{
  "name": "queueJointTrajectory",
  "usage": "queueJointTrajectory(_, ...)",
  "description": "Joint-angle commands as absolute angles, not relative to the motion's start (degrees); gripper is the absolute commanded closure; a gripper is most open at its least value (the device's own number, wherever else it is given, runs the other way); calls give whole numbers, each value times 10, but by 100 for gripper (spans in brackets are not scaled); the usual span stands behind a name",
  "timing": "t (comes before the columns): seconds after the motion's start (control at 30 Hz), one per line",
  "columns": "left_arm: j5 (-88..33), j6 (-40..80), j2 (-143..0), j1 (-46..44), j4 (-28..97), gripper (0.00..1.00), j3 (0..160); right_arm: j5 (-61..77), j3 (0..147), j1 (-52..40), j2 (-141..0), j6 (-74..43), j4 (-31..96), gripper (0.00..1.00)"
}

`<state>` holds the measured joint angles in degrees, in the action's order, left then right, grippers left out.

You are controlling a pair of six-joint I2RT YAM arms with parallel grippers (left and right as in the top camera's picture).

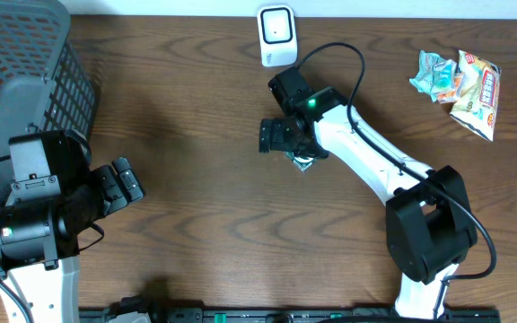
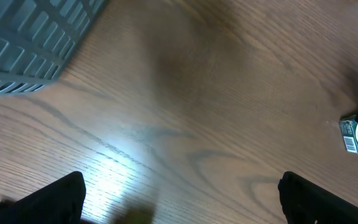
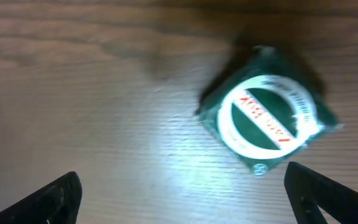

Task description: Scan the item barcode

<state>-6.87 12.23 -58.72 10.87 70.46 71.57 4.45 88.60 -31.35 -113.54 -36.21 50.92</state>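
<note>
Where glare falls, the wooden table [image 2: 229,81] shines pale.

We take this for a mock shop checkout in a robot lab: white barcode scanner [image 1: 276,34] just beyond the right end effector [image 1: 269,136], snack pkts [image 1: 460,81] well to its right, grey shopping basket [image 1: 25,63] beyond the left end effector [image 1: 124,184], all on a wood-grain tabletop [image 1: 196,197].

Overhead sharp, evenly lit. Wrist cams: glare on table [image 2: 126,152], packet [image 3: 269,118] blurred.
</note>
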Motion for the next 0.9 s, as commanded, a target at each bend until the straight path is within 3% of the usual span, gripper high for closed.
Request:
queueJointTrajectory(0.0, -59, 128, -587, 112, 705, 2, 714, 77, 884, -316, -1132, -356, 504, 7)
queueJointTrajectory(0.27, -59, 128, -587, 112, 705, 2, 714, -37, 884, -302, -1133, -611, 567, 7)
queueJointTrajectory(0.43, -59, 128, -587, 112, 705, 2, 714, -79, 884, -298, -1138, -635, 563, 4)
queueJointTrajectory(0.87, -59, 128, -587, 112, 705, 3, 714, -35, 884, -277, -1200, -631, 526, 5)
